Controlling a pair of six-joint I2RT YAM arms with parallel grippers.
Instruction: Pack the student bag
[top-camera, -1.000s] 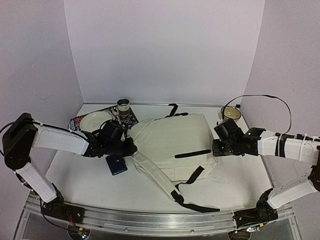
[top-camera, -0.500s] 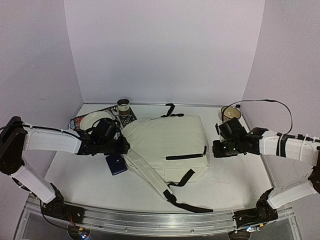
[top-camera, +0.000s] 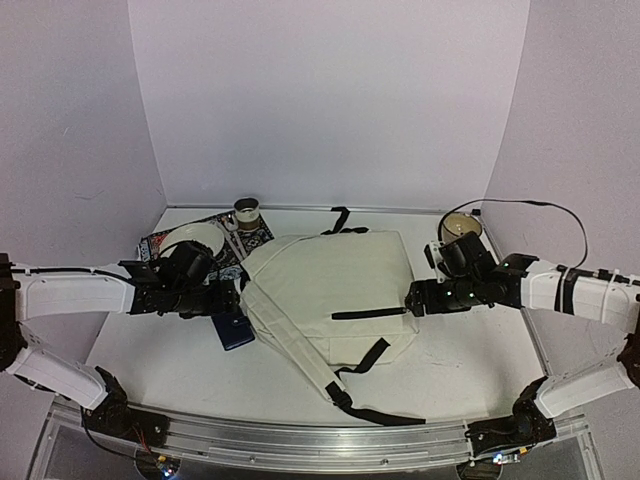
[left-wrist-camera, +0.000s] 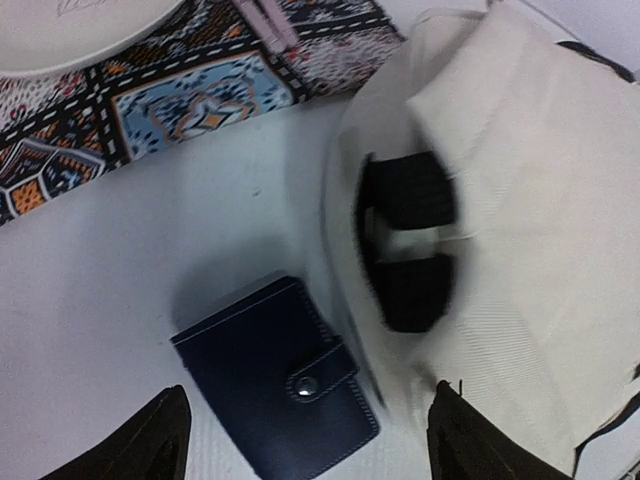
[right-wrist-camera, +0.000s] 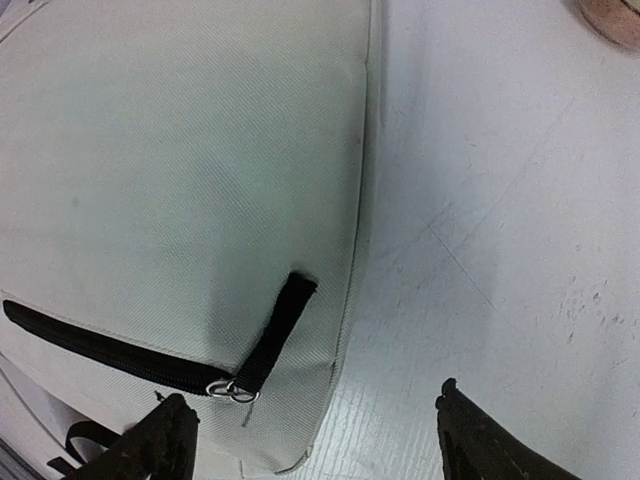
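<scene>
The student bag (top-camera: 330, 290) lies flat on the table, cream with black straps (top-camera: 372, 398) trailing toward the front. My left gripper (top-camera: 228, 298) is open at the bag's left edge, holding nothing. In the left wrist view it (left-wrist-camera: 308, 405) hovers over a dark navy wallet (left-wrist-camera: 275, 375) with a snap, which lies beside the bag (left-wrist-camera: 540, 250). My right gripper (top-camera: 413, 300) is open at the bag's right edge. In the right wrist view it (right-wrist-camera: 310, 395) straddles the bag's corner (right-wrist-camera: 180, 180), just beyond the black zipper pull (right-wrist-camera: 265, 335).
A patterned mat (top-camera: 255, 238) at the back left carries a white bowl (top-camera: 190, 240), with a small cup (top-camera: 246, 211) behind it. A round tin (top-camera: 463, 226) stands at the back right. The wallet (top-camera: 233, 329) lies left of the bag.
Both grippers have opened and let go of the bag, which has dropped flat. The left arm has drawn back to the left.
</scene>
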